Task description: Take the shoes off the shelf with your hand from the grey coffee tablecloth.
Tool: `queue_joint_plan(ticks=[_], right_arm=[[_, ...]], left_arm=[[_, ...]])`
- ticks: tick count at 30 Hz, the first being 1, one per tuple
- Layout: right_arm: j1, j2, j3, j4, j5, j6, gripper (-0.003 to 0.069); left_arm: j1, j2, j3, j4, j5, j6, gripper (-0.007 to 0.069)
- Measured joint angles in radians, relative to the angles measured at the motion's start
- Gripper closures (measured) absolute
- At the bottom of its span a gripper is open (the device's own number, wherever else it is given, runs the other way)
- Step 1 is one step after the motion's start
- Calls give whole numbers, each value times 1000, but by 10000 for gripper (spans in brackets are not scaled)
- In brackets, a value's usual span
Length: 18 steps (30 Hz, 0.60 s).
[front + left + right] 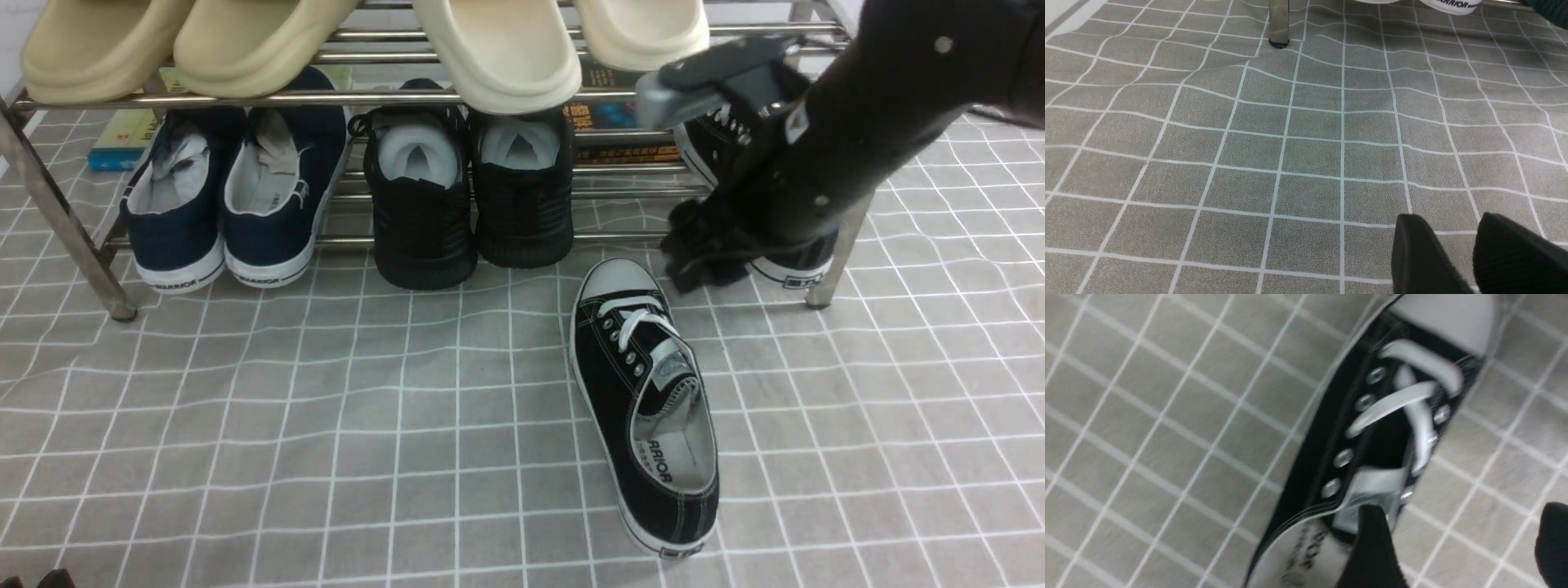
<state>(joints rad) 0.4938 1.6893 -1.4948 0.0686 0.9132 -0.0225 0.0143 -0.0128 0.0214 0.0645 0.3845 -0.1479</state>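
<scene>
One shoe (645, 408) on tablecloth (245, 425) | right gripper (1461, 508) spread, left gripper (1453, 216) parted | arm (857, 122) hides mate (800, 273)

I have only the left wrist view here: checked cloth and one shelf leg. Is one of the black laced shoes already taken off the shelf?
Observer: Yes. One black laced shoe lies on the cloth in front of the shelf, toe toward the shelf.
Operator: Where is the other one?
Observer: Its partner sits on the lower tier at the right end, mostly hidden behind the right arm.
Operator: Does the right gripper hold something?
Observer: No. The right gripper is open and empty, near the toe of the shoe on the cloth.
</scene>
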Motion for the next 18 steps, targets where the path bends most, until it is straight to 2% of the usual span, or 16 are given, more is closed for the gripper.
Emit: queue_joint_plan(ticks=[3,7,18], right_arm=[[-49,36,-4,-69,-125,0,182],[-79,87,-4,-125,-201,0,217],[-111,165,-7,-186,-255,23,281]], left_arm=[[0,0,0,0,0,0,384],[0,0,0,0,0,0,384],[0,0,0,0,0,0,384]])
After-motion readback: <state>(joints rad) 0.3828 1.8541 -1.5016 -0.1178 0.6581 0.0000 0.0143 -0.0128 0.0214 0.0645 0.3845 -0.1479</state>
